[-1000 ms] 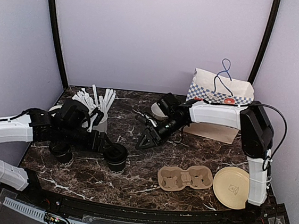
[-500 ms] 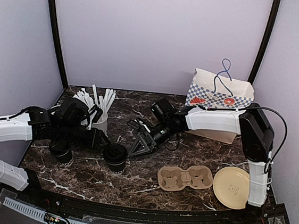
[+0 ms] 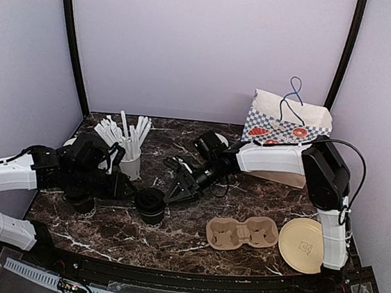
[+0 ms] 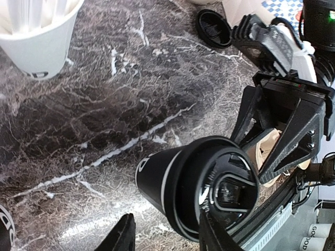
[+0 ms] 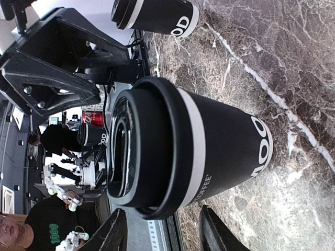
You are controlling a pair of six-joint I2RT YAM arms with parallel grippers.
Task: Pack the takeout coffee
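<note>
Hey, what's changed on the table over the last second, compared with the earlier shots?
The right gripper swung left and toward the near edge, up to the lidded black cup, its fingers now at the right side of the lid. The left gripper barely shifted, beside the same cup. Whether either grips it is unclear. The cup, carrier tray, paper bag and cup of sticks stayed put.

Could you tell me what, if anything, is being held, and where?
Cannot be told: left gripper and right gripper both flank the lidded black cup near its top; contact is unclear.
</note>
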